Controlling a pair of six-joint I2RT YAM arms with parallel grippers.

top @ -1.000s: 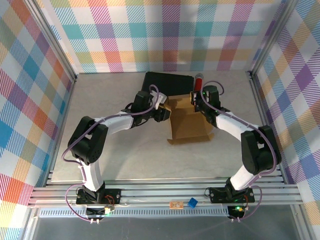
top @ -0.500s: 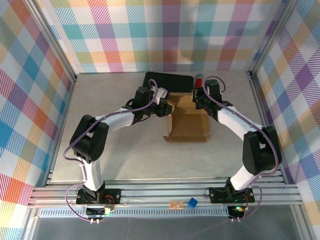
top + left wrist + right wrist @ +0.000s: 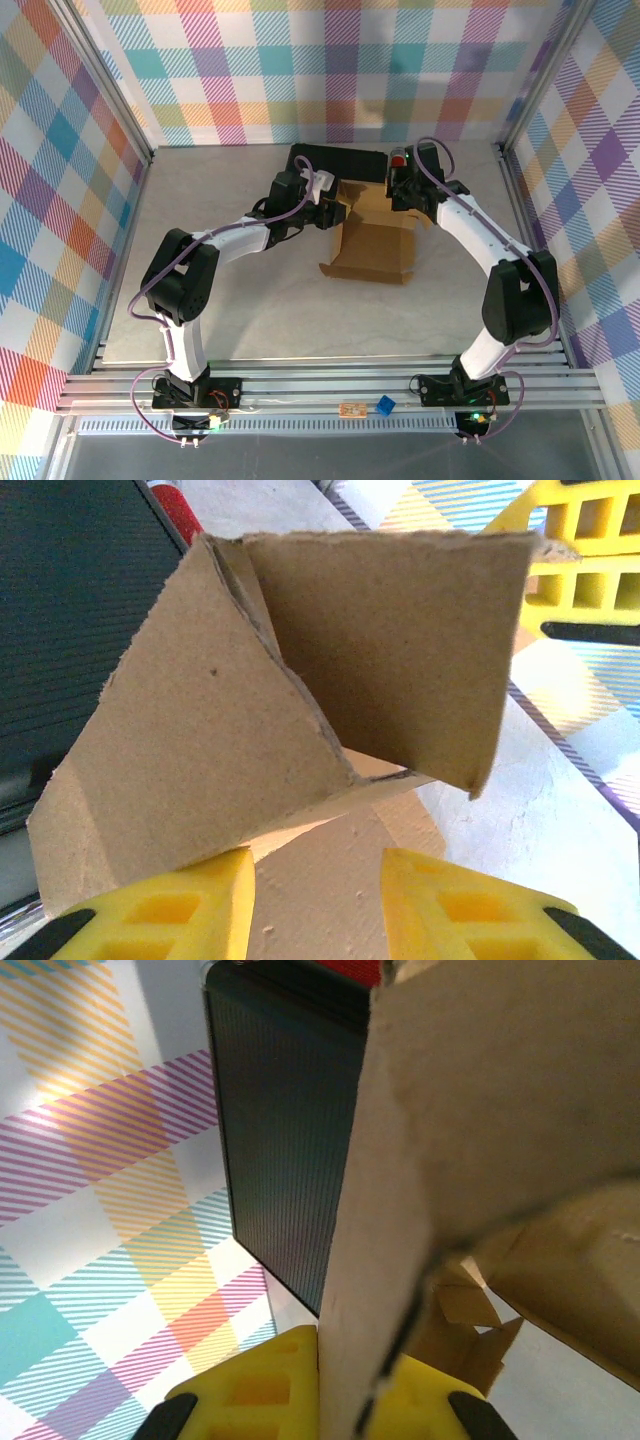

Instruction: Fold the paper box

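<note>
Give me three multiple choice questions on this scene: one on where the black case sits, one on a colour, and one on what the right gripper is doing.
1. Where is the black case relative to the paper box?
A) just beyond its far edge
B) in front of its near edge
C) stacked on top of it

2. What colour are the gripper fingers?
A) blue
B) yellow
C) white

3. What state is the right gripper in?
A) open over bare table
B) shut on a panel of the paper box
C) shut on the black case

Answers:
1 A, the top view shows the case past the box's far edge.
2 B, both wrist views show yellow fingers.
3 B, an upright cardboard panel is pinched edge-on between its fingers.
</note>
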